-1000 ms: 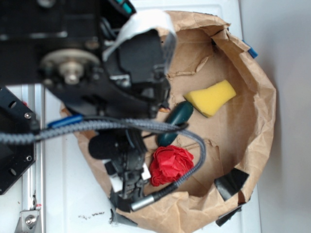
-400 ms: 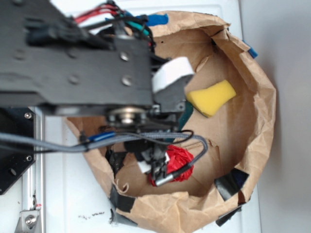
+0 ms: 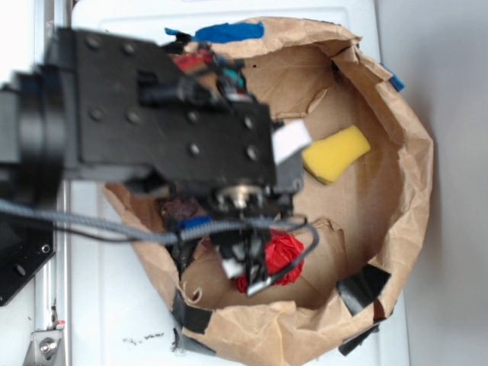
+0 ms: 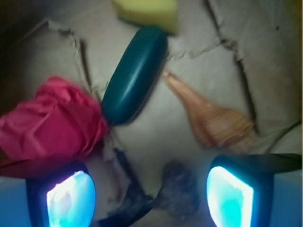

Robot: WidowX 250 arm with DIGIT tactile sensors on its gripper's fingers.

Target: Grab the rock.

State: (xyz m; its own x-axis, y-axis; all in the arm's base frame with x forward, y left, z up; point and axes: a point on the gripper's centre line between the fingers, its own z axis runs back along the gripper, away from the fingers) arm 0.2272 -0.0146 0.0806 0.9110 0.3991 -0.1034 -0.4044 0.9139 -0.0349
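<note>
Currently over the crumpled brown paper bag (image 3: 396,191), jaws apart, holding nothing.
Small rough dark grey rock (image 4: 179,189) sits between my fingertips, beside the tan spiral seashell (image 4: 213,118) and smooth dark green oblong (image 4: 135,75).

From the exterior view the blurred black arm (image 3: 152,130) hides the shell, the green oblong and part of the rock and covers one end of the yellow sponge (image 3: 335,152) — while in the wrist view the rock (image 4: 179,189) is a dark smear, and the sponge (image 4: 146,10) is cut off at the top.
</note>
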